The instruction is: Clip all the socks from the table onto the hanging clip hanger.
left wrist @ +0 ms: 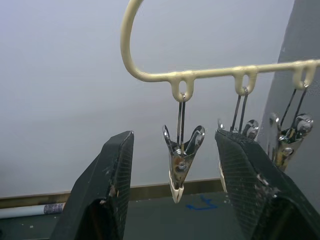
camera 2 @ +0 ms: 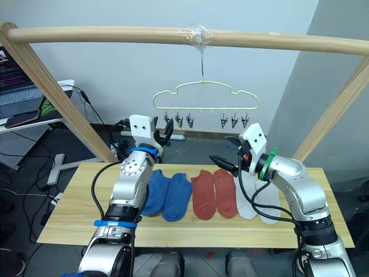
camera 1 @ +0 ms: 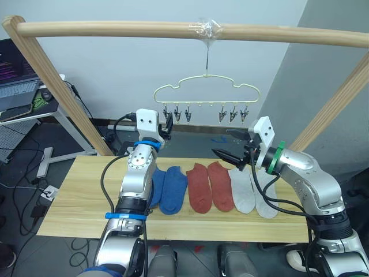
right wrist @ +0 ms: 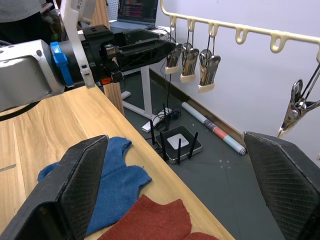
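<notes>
The socks lie in a row on the table (camera 1: 75,196): two blue (camera 1: 167,189), two rust-red (camera 1: 209,186) and two light grey (camera 1: 251,193). The cream clip hanger (camera 1: 206,92) hangs by its hook from the pole, with several metal clips and no sock on it. My left gripper (camera 1: 168,128) is raised to the hanger's left end and stands open. In the left wrist view the leftmost clip (left wrist: 181,162) hangs between the fingers (left wrist: 117,165), untouched. My right gripper (camera 1: 229,144) is open and empty, held above the red and grey socks and below the clips.
A round wooden pole frame (camera 1: 115,29) spans the table, its slanted legs at both ends. A desk with a laptop (camera 1: 17,86) stands at the far left. Cables and a small router (right wrist: 177,142) lie on the floor behind the table.
</notes>
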`<move>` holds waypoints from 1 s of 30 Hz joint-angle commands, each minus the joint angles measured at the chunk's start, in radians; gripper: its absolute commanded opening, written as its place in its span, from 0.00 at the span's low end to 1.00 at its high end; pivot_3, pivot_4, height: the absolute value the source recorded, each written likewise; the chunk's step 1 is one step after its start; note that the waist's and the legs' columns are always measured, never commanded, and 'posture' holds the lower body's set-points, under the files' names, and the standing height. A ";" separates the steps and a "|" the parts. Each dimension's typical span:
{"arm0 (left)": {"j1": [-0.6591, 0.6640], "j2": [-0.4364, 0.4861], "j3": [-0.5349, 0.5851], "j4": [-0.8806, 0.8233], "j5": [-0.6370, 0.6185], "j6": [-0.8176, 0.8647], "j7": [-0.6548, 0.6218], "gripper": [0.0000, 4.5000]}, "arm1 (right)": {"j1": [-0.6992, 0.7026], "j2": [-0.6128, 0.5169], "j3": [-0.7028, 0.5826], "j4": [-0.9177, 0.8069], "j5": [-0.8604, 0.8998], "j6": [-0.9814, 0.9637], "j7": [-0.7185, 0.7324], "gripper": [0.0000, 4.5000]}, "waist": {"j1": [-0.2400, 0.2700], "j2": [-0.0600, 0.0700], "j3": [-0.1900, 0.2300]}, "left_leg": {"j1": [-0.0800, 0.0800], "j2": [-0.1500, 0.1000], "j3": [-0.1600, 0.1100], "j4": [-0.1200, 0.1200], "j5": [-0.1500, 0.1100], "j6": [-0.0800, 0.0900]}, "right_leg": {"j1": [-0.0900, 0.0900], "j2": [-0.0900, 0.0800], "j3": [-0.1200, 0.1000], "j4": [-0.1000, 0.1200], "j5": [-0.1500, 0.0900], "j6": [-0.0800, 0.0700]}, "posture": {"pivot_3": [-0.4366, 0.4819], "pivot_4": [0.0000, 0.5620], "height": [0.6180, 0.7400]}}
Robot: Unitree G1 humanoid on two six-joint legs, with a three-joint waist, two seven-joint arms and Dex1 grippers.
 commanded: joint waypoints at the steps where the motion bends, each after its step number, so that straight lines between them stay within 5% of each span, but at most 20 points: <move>1: -0.031 -0.004 -0.012 0.019 0.024 -0.049 0.011 0.59 | -0.025 -0.002 0.003 -0.019 -0.001 -0.013 0.011 1.00 | -0.005 0.000 0.002 | 0.000 0.000 0.000 0.000 0.000 0.000 | 0.000 0.000 0.000 0.000 0.000 0.000 | 0.47 0.35 1.00; 28: -0.130 0.027 -0.006 0.185 0.070 -0.186 0.046 0.59 | -0.014 -0.012 0.001 -0.037 -0.010 -0.003 -0.001 1.00 | -0.013 -0.001 0.016 | -0.004 0.000 -0.001 0.000 0.000 0.000 | -0.003 0.000 0.000 0.000 0.001 0.002 | 0.46 0.35 1.00; 30: -0.127 0.025 -0.010 0.181 0.067 -0.190 0.034 0.51 | -0.011 -0.010 0.000 -0.042 -0.010 -0.001 -0.001 1.00 | -0.013 -0.001 0.016 | -0.004 0.000 -0.001 0.000 0.000 0.000 | -0.003 0.000 0.000 0.000 0.001 0.002 | 0.46 0.35 1.00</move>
